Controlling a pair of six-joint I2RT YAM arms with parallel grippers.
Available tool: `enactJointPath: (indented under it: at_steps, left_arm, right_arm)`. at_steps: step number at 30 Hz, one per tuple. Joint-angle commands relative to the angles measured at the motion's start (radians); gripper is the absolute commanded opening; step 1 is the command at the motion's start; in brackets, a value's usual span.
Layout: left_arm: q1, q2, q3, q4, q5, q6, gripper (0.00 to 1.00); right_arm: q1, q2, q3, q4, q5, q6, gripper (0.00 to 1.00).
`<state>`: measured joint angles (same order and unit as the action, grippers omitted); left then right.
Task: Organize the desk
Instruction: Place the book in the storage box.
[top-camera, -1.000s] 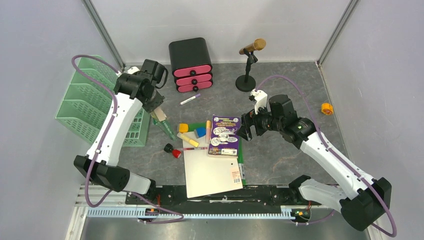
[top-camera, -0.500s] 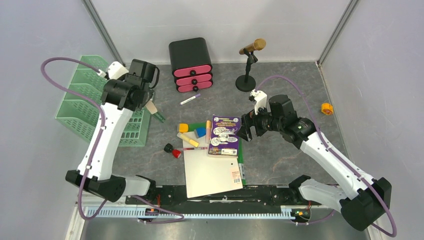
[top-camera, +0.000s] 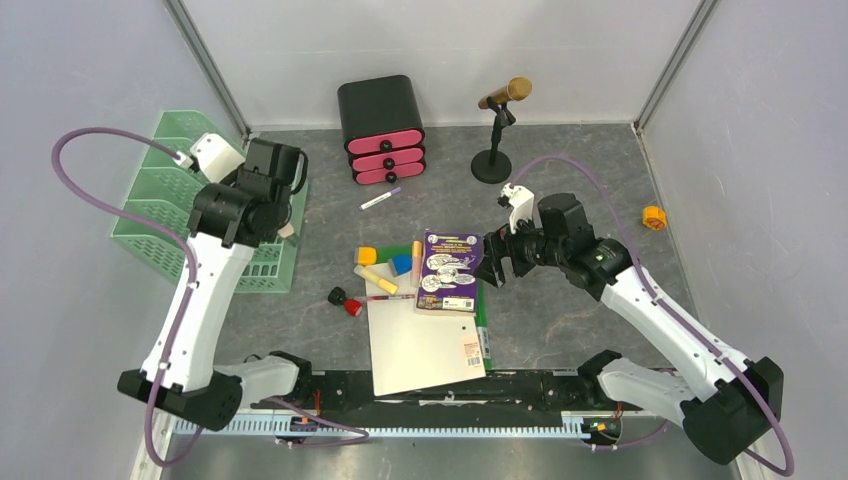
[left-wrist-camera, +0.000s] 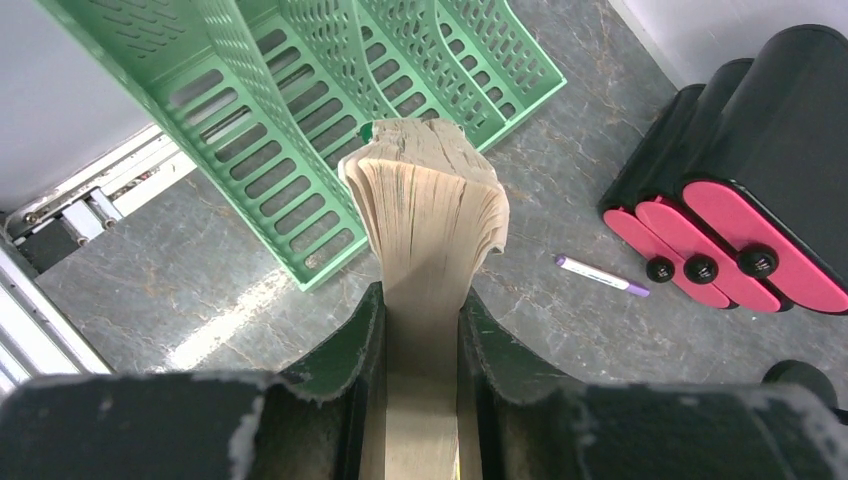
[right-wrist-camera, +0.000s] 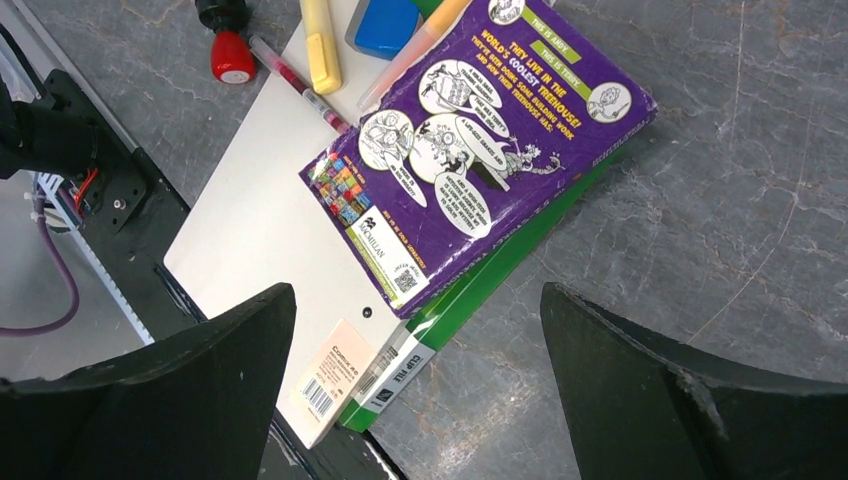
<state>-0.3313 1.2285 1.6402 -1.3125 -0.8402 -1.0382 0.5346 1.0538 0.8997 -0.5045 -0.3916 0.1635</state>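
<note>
**Left claw clamping a paperback by the tray, right claw gaping over a purple book**

The left claw (left-wrist-camera: 422, 305) is gripping a paperback (left-wrist-camera: 425, 200). Its 2 fingers are pressing the covers from either side, and the tan page edges are fanning out past the fingertips. Just beyond the paperback's far end, a green tray (left-wrist-camera: 290, 190) is standing with its slotted dividers running away from the claw. Whether paperback and tray are touching, I cannot tell. To this claw's right a purple-capped pen (left-wrist-camera: 600, 274) is lying, and farther right a black box (left-wrist-camera: 740, 130) is showing 3 pink drawers.

The right claw (right-wrist-camera: 415, 300) is hanging wide open, holding nothing. Directly under it a purple book (right-wrist-camera: 480, 140) is lying on a green clip file (right-wrist-camera: 480, 282) and a white pad (right-wrist-camera: 250, 230). Past the book's far end a yellow highlighter (right-wrist-camera: 318, 50), a blue block (right-wrist-camera: 385, 25) and a red-tipped stamp (right-wrist-camera: 230, 55) are lying close together.

The worktop (top-camera: 560, 320), dark grey with pale veins, is spreading beneath both claws and carrying all of this.
</note>
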Motion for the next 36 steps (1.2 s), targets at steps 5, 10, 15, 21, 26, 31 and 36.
enactJointPath:
  at_steps: [5, 10, 15, 21, 26, 31, 36]
  left_arm:
    - [0.007, -0.199, -0.169, 0.231, -0.101, 0.077, 0.02]
    - [0.013, -0.195, -0.185, 0.221, -0.105, 0.091, 0.02]
    - [0.022, -0.201, -0.187, 0.178, -0.160, 0.048, 0.02]
    - [0.037, -0.236, -0.235, 0.181, -0.198, 0.023, 0.02]
    - [0.063, -0.255, -0.274, 0.215, -0.212, 0.047, 0.02]
    - [0.088, -0.252, -0.267, 0.194, -0.208, 0.030, 0.02]
    - [0.095, -0.292, -0.294, 0.157, -0.252, -0.050, 0.02]
  right_arm:
    - [-0.001, -0.042, -0.060, 0.024, -0.026, 0.037, 0.98]
    - [0.000, -0.057, -0.056, 0.057, -0.018, 0.057, 0.98]
    - [-0.001, -0.065, -0.062, 0.055, -0.013, 0.056, 0.98]
    - [0.000, -0.069, -0.078, 0.063, -0.023, 0.056, 0.98]
    - [-0.001, -0.066, -0.088, 0.071, -0.025, 0.060, 0.98]
    - [-0.001, -0.067, -0.099, 0.076, -0.016, 0.060, 0.98]
    - [-0.001, -0.059, -0.102, 0.073, -0.015, 0.054, 0.98]
